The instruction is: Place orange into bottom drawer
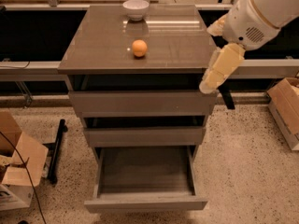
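Note:
The orange (139, 48) sits on the grey-brown cabinet top (182, 45), a little left of its middle and near the front edge. The bottom drawer (145, 203) is pulled far out and shows nothing inside. The two upper drawers are pulled out a little. My gripper (212, 78) hangs from the white arm (257, 13) at the cabinet's front right corner, pointing down and to the left. It is to the right of the orange and well apart from it, holding nothing that I can see.
A white bowl (136, 8) stands at the back of the cabinet top. Cardboard boxes lie on the speckled floor at the left (18, 167) and right (287, 111). A black bar (55, 150) lies left of the cabinet.

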